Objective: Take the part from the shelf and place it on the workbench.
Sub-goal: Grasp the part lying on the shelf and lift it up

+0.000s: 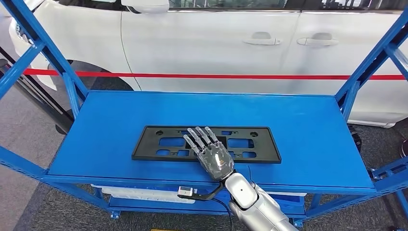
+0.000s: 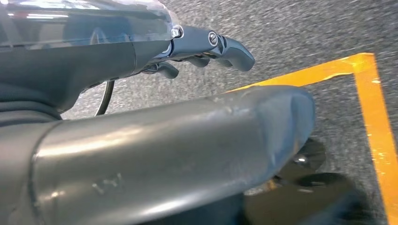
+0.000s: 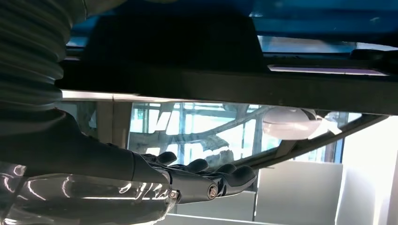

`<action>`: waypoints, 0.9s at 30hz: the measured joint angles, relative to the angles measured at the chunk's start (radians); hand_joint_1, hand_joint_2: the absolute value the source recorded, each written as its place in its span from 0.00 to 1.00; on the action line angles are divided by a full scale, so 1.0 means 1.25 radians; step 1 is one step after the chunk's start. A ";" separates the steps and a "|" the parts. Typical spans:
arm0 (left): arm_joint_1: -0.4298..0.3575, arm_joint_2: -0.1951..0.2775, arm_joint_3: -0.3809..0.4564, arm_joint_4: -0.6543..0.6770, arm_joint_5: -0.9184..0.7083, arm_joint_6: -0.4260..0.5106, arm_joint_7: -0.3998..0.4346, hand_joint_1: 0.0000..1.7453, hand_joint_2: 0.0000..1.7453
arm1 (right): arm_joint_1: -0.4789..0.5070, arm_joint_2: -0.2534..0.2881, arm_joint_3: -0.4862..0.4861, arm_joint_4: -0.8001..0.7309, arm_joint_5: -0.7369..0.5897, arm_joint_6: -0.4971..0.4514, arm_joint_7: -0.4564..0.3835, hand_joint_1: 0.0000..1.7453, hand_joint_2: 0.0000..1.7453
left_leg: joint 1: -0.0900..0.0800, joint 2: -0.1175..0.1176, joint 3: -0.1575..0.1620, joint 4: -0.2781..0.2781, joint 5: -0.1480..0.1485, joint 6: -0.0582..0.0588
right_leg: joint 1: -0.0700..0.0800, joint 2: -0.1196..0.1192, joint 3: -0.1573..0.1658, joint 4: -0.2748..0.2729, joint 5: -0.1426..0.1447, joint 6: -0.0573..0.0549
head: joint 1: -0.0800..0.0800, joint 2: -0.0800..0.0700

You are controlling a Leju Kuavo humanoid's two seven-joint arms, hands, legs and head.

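still flat on the blue shelf (image 1: 298, 125): black part (image 1: 159, 143), not yet lifted. above its near edge, right hand (image 1: 210, 153) with fingers spread, gripping nothing. left hand (image 2: 206, 47) low over the floor, empty, fingers loosely curled. carry to counter all remaining.

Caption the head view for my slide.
Right hand lies flat over black part on blue shelf.

white car (image 1: 207, 43) behind (doors shut) | red barrier tape (image 1: 192, 75) | grey carpet floor (image 1: 29, 134) | yellow floor line (image 2: 375, 117)
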 joint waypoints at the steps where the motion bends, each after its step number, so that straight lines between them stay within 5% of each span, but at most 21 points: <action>1: 0.000 0.000 0.000 0.000 0.000 0.000 0.000 0.00 0.00 | -0.001 0.001 0.000 0.002 0.000 0.000 0.000 0.00 1.00 | 0.000 0.000 0.006 -0.012 0.004 0.001 | 0.000 0.000 0.000 0.000 0.000 0.001 | 0.000 0.000; 5: -0.003 -0.002 -0.002 0.000 -0.006 0.000 0.003 0.00 0.00 | -0.022 0.007 0.002 0.029 0.000 0.012 0.011 0.00 1.00 | -0.006 0.000 0.022 -0.053 0.005 0.014 | 0.003 -0.001 0.001 0.000 -0.002 0.012 | 0.001 0.000; 7: -0.005 -0.003 -0.004 0.000 -0.016 -0.002 0.007 0.00 0.00 | -0.066 0.014 0.008 0.087 -0.014 0.042 0.030 0.00 1.00 | -0.004 0.001 0.025 -0.061 0.010 0.030 | 0.002 -0.001 -0.030 0.060 -0.027 0.024 | 0.003 0.000; 9: -0.008 -0.005 -0.006 0.000 -0.025 -0.001 0.011 0.00 0.00 | -0.120 0.024 0.012 0.169 -0.035 0.069 0.055 0.00 1.00 | -0.001 0.002 0.029 -0.068 0.015 0.039 | 0.000 -0.002 -0.040 0.082 -0.026 0.028 | 0.005 0.000; 12: -0.009 -0.007 -0.006 0.000 -0.027 0.002 0.011 0.00 0.00 | -0.151 0.034 0.010 0.222 -0.046 0.091 0.090 0.00 1.00 | -0.004 -0.001 0.032 -0.067 0.012 0.029 | 0.005 -0.002 0.001 -0.004 0.005 0.020 | 0.004 0.000; 16: -0.008 -0.008 -0.003 0.000 -0.021 0.002 0.002 0.00 0.00 | -0.171 0.051 0.003 0.247 -0.035 0.130 0.153 0.00 1.00 | -0.002 0.000 0.032 -0.057 0.000 0.010 | 0.003 -0.001 0.008 -0.019 0.010 0.004 | 0.003 0.000; 20: -0.004 -0.007 0.005 0.000 -0.016 0.002 -0.004 0.00 0.00 | -0.177 0.063 -0.003 0.266 -0.007 0.152 0.225 0.00 1.00 | 0.002 0.000 -0.046 0.117 -0.093 -0.002 | -0.002 -0.004 0.009 -0.025 0.016 -0.005 | -0.004 0.000; 22: 0.000 -0.007 0.009 0.000 -0.016 0.002 -0.005 0.00 0.00 | -0.177 0.067 -0.006 0.273 -0.002 0.155 0.236 0.00 1.00 | 0.004 0.001 -0.062 0.154 -0.093 -0.006 | -0.002 -0.004 0.009 -0.024 0.016 -0.005 | -0.004 0.000; 25: 0.001 -0.006 0.013 0.000 -0.016 0.002 -0.006 0.00 0.00 | -0.179 0.071 -0.012 0.278 0.000 0.157 0.240 0.00 1.00 | 0.007 0.002 0.008 0.012 -0.021 -0.006 | -0.002 -0.002 0.010 -0.019 0.013 0.001 | -0.004 0.000; 27: 0.000 -0.005 0.015 0.000 -0.016 0.003 -0.007 0.00 0.00 | -0.182 0.073 -0.015 0.280 0.000 0.159 0.244 0.00 1.00 | 0.006 0.001 0.042 -0.061 0.000 0.002 | 0.001 0.000 0.010 -0.015 0.010 0.011 | -0.004 0.000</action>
